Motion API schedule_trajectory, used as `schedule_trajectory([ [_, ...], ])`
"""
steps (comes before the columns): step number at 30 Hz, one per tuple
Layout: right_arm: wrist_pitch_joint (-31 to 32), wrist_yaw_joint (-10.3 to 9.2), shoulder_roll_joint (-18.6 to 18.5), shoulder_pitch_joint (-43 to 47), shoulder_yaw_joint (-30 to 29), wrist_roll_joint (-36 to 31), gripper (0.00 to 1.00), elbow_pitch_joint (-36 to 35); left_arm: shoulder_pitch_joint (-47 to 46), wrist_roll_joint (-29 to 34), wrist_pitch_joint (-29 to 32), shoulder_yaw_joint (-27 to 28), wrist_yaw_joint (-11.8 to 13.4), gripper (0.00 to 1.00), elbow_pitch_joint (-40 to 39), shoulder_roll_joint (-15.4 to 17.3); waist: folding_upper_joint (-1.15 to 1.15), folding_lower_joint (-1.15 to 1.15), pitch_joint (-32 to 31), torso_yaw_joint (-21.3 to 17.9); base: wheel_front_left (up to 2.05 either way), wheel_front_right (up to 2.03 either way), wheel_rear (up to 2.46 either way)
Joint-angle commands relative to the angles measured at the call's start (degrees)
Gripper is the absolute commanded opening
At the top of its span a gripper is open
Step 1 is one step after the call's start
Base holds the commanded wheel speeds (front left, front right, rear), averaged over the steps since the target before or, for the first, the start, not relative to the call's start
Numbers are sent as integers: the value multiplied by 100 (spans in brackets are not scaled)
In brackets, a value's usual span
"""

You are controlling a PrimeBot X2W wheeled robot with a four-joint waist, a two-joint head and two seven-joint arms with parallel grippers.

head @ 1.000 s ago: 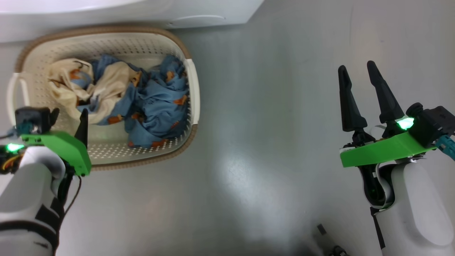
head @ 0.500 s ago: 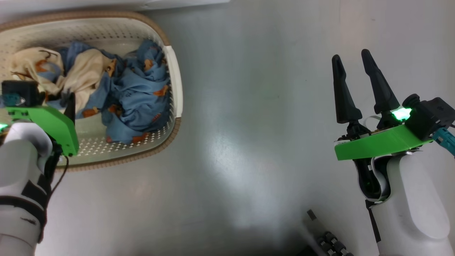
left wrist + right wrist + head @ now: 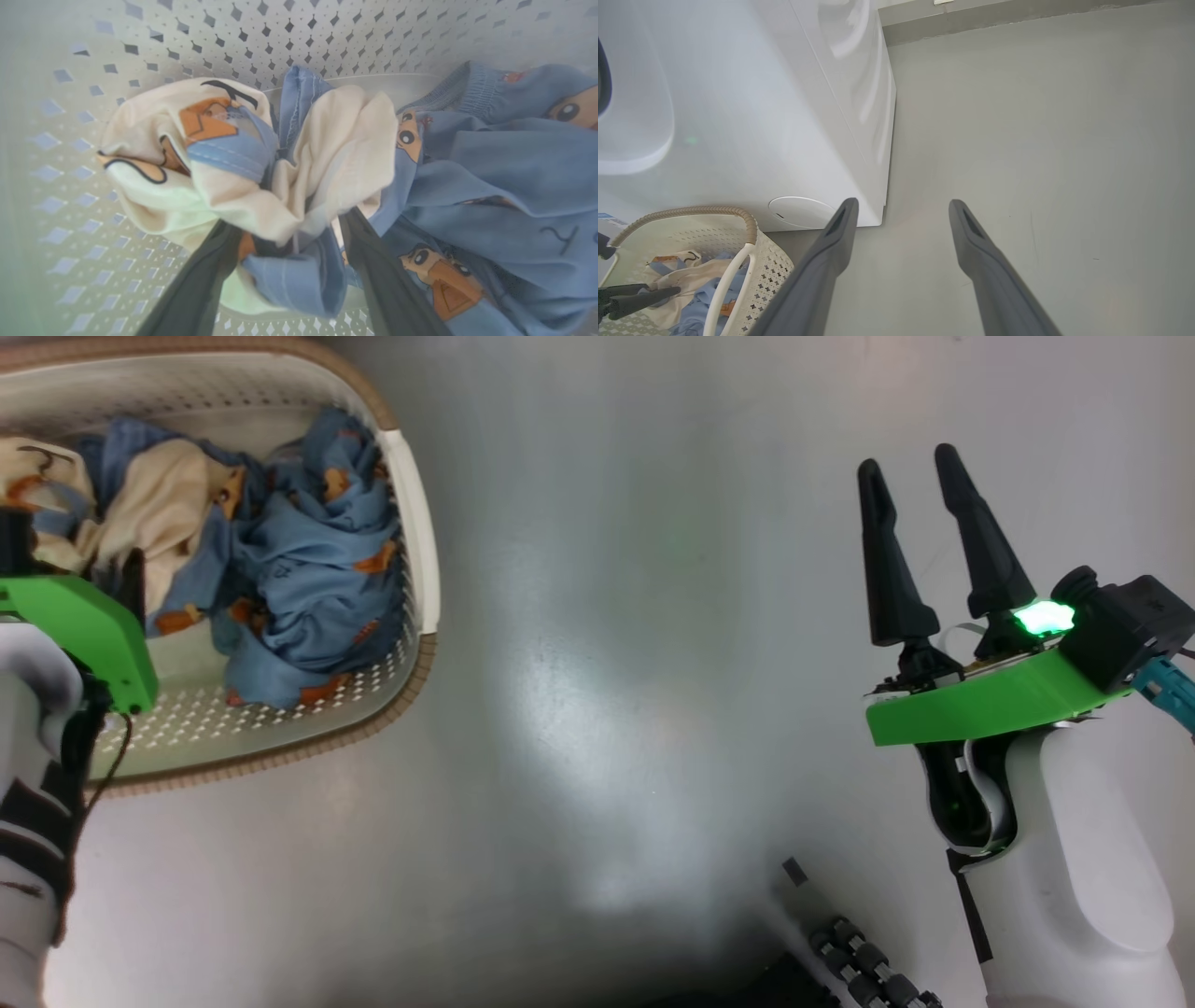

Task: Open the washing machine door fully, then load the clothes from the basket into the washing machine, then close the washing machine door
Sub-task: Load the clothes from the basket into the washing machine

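The cream basket [image 3: 411, 523] sits on the floor at the upper left of the head view, and the clothes lie in it: a cream garment [image 3: 327, 154] bunched beside a blue printed one [image 3: 308, 569]. My left gripper [image 3: 287, 224] is down inside the basket, open, its two fingers straddling a fold of the cream garment. The head view shows one dark left finger [image 3: 131, 583] above the green mount. My right gripper [image 3: 910, 476] hangs open over bare floor, far right of the basket. The white washing machine [image 3: 761, 116] stands behind the basket [image 3: 691, 212]. The washing machine door is partly in view at the upper left of the right wrist view.
Grey floor [image 3: 607, 663] stretches between the basket and my right arm. Part of my wheeled base [image 3: 868, 961] shows at the bottom edge. A wall skirting [image 3: 1017, 14] runs behind the machine. The round service flap [image 3: 798, 212] is low on the machine's front.
The head camera has shifted, so the basket slid left and up in view and the machine's edge left the picture. Both grippers stay open; the left one has moved lower, the right one is about where it was.
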Motion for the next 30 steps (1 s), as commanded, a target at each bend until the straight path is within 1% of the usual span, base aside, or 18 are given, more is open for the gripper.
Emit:
schedule_trajectory([
  [1,-27,9,59,114,132,41,100,-136,9,-44,8,56,-9,100,2,316,0,0,46,-53,0,0,0],
  [6,-27,9,59,104,209,103,100,-152,-40,-96,60,-20,-9,100,23,414,0,0,82,-129,0,0,0],
  [7,-27,9,59,108,217,109,100,-155,-44,-97,85,-30,-8,53,29,429,0,0,82,-138,0,0,0],
  [9,-27,9,59,112,222,113,100,-160,-50,-104,117,-43,-3,0,38,450,0,0,75,-147,0,0,0],
  [14,-27,9,60,125,166,68,100,-146,-8,-142,43,-56,17,0,50,412,0,0,-34,-89,0,0,0],
  [19,-27,9,60,174,113,4,100,-102,192,-301,-224,36,20,0,56,285,0,0,-295,23,0,0,0],
  [25,-27,9,60,294,62,-74,100,-10,577,-546,-646,161,3,0,44,74,0,0,-795,167,0,0,0],
  [30,-27,9,60,482,-26,-192,100,100,993,-796,-799,348,-5,0,-168,-131,0,0,-1333,314,0,0,0],
])
